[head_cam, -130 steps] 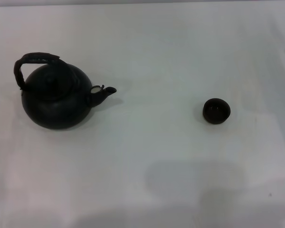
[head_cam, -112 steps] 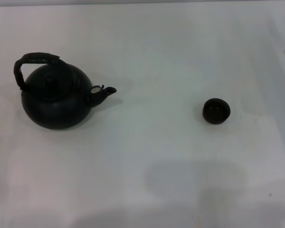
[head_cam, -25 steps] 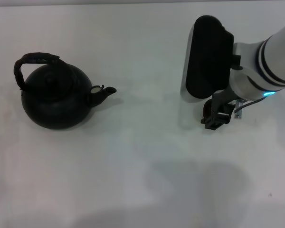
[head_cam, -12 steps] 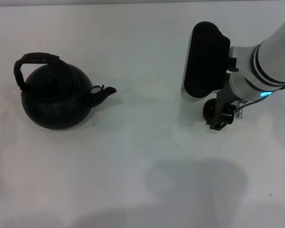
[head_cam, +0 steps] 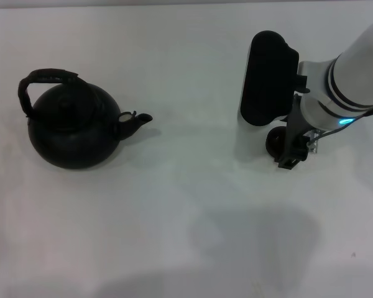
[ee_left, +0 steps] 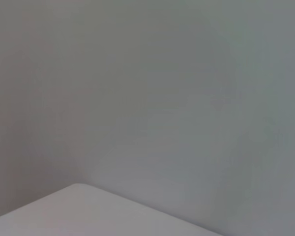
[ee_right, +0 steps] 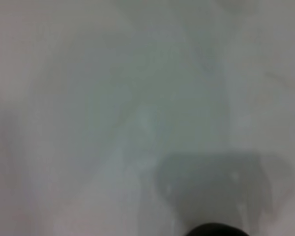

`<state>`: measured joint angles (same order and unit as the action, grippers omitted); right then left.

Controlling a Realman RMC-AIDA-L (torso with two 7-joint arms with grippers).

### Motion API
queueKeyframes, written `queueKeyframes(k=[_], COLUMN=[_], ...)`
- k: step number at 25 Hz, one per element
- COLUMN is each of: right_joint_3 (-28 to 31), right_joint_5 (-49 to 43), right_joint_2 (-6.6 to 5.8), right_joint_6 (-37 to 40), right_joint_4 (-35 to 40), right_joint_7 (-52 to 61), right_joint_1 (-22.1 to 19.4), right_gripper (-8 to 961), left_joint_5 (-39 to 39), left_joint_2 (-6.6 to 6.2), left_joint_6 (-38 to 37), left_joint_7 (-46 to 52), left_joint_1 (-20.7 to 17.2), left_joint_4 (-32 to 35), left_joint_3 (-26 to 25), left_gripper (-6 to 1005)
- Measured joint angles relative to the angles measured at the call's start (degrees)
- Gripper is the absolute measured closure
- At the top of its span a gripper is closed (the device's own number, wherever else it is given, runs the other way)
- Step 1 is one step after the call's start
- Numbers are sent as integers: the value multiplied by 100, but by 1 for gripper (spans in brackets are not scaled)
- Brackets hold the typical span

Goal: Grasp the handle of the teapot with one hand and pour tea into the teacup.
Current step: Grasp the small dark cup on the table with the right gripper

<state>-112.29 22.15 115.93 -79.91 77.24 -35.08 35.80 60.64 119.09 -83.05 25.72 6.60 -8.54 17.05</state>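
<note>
The matte black teapot (head_cam: 74,130) stands at the left of the white table, its short spout (head_cam: 138,120) pointing right. Its arched handle (head_cam: 45,82) rises over the lid, free of any gripper. The small dark teacup (head_cam: 274,141) sits at the right, mostly covered by my right arm. My right gripper (head_cam: 291,152) hangs right over the cup, at its right side. In the right wrist view a dark rounded edge (ee_right: 216,230), probably the teacup, shows against the table. My left gripper is out of view.
The right arm's large black wrist housing (head_cam: 267,77) and white forearm (head_cam: 354,68) reach in from the right edge. The left wrist view shows only a grey wall and a corner of white surface (ee_left: 78,211).
The right arm has come in from the right and stopped over the teacup. In the last second it shifted slightly right, uncovering the cup's left side. The teapot has not moved.
</note>
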Motion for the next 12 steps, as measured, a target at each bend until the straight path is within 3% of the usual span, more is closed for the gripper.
queueKeyframes(k=[12], right_joint_3=[-4], right_joint_5=[5], right_joint_2=[9], right_joint_6=[119], right_joint_4=[-334], right_joint_7=[8], right_joint_1=[124], right_gripper=[114], left_joint_5=[1], left_joint_2=[-8], left_joint_6=[-32], left_joint_7=[10], left_joint_1=[19], left_joint_4=[2], left_joint_3=[0], left_gripper=[259])
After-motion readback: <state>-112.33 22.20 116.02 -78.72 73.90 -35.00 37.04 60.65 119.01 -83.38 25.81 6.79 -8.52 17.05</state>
